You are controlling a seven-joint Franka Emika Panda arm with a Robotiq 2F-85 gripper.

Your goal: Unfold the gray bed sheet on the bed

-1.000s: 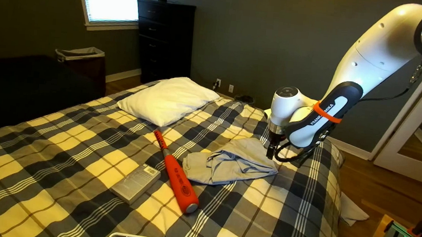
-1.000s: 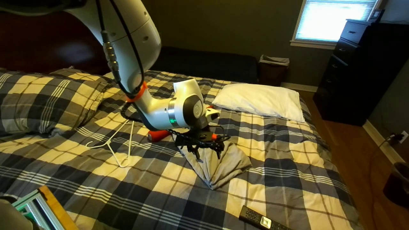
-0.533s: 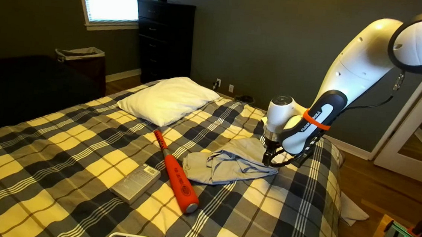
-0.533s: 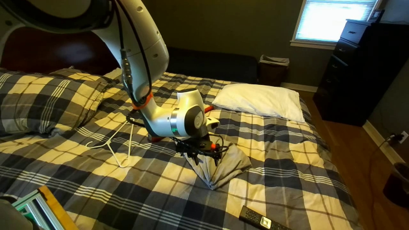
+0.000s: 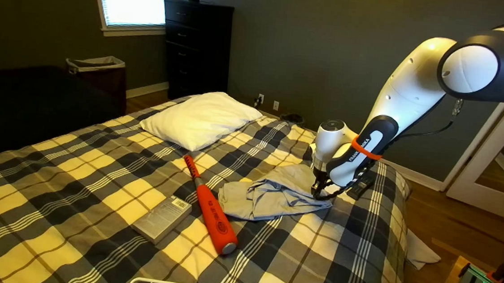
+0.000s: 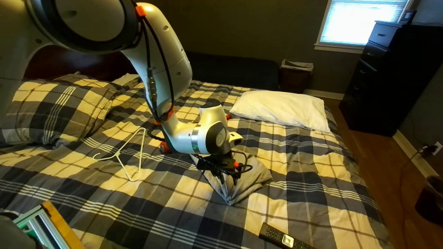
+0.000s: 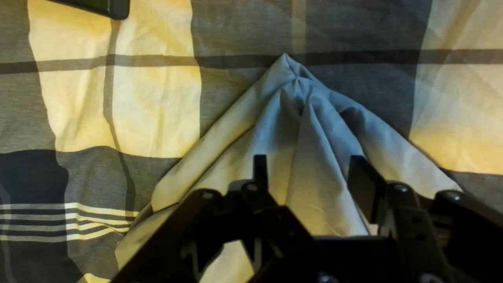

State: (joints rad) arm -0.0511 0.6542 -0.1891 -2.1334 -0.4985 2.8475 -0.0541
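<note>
- Above the sheet (image 5: 277, 197), the gripper (image 7: 308, 169) is sinking lower than a second ago, its jaws standing apart.
- The sheet is lying bunched, unmoved, on the bed (image 6: 166, 207).
- Likely a pinch is nearing; unfolding is still waiting.

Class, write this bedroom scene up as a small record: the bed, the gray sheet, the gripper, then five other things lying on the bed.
Bed: covered in dark, gray and pale-yellow plaid
Gray bed sheet: wrinkled and bunched on the bed, one end gathered to a point; not yet unfolded
Gripper: jaws open, over the sheet near its point; contact unclear
White pillow: lying flat
Gray box: lying flat
Red bat: between the gray box and the sheet
White hanger: lying flat
Black remote: near an edge of the bed
</note>
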